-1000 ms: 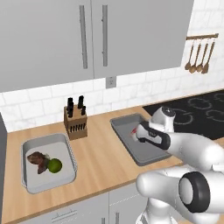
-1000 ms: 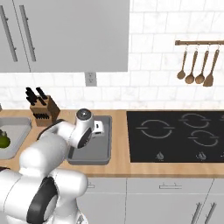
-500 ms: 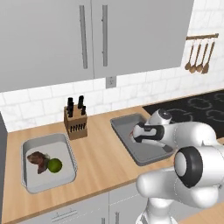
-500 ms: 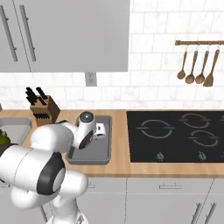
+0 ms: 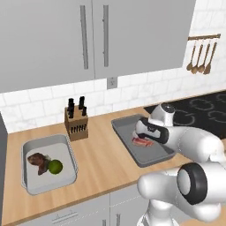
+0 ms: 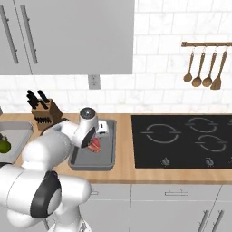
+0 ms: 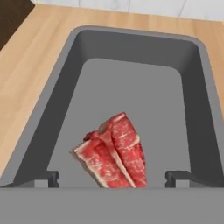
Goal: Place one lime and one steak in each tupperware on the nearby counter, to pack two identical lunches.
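Jaws apart above red steak (image 7: 114,153), which lies inside tupperware (image 7: 65,87), off its walls; far half of tray bare. Wood desk (image 7: 30,74) surrounds rim.

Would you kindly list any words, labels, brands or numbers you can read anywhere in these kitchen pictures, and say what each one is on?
None: no readable text anywhere.
The stovetop carries only ring outlines and small knob marks, no letters.
The wall outlet, knife block and both trays are unmarked.
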